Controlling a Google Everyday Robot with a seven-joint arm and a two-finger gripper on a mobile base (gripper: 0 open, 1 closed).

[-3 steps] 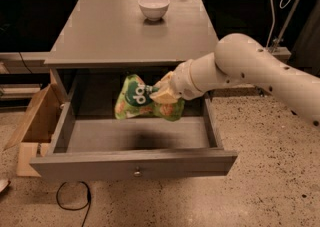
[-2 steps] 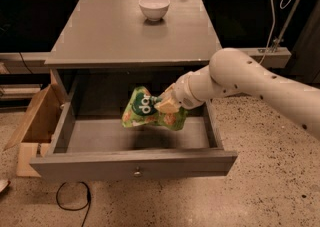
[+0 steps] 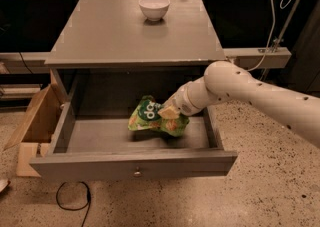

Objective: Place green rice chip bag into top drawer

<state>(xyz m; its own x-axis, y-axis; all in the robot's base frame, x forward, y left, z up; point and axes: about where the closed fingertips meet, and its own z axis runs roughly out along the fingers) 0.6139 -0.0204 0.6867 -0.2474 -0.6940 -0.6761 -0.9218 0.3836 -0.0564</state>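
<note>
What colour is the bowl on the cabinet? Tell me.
White bowl, camera view; the gripper is releasing the chip bag inside the drawer.

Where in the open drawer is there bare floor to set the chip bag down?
The top drawer floor lies bare from its left wall to the green rice chip bag. The right half is crowded: the gripper is releasing the bag there.

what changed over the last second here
The hand, holding the green rice chip bag, came down and carried it lower into the open top drawer. It is now letting go. The white bowl and cardboard box stayed put.
</note>
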